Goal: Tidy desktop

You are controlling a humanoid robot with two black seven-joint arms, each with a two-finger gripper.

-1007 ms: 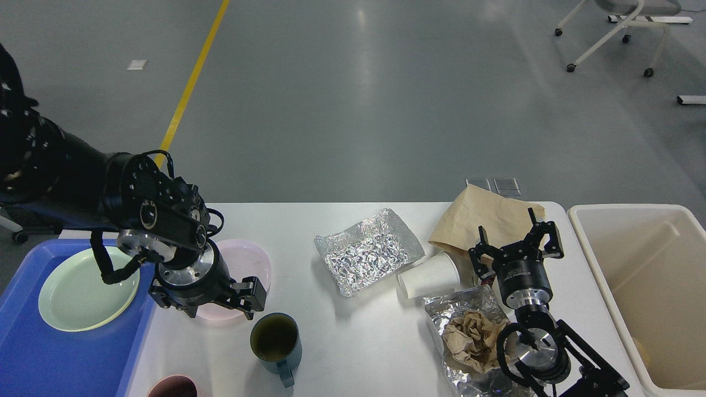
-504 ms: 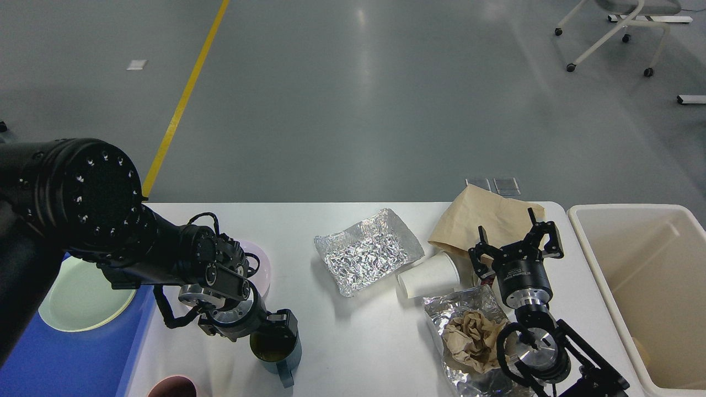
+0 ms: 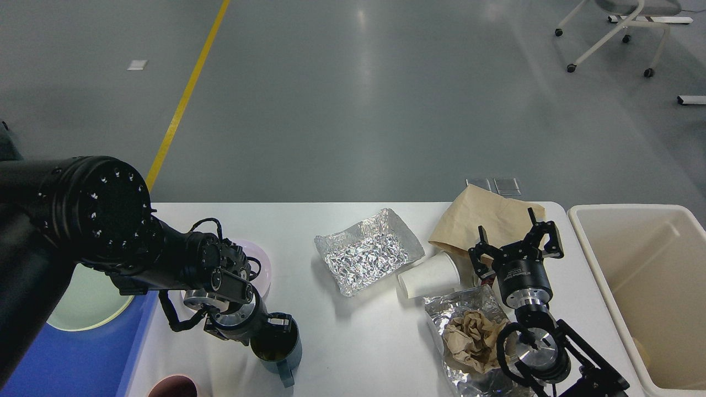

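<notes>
While the large white matte counter [image 3: 353,342] lies cluttered, left jaws [image 3: 274,324] at the dark green mug [image 3: 277,344], grip unclear, right jaws [image 3: 517,241] wide, empty.

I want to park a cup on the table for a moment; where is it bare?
The desktop is bare between the dark mug and the foil wrapper, below the foil tray. The far strip behind the tray is free too. The right side is crowded: paper cup, brown bag, right gripper.

White desktop [image 3: 353,342] carries mug [image 3: 276,347]; foil tray [image 3: 367,251]; paper cup [image 3: 429,274].
</notes>
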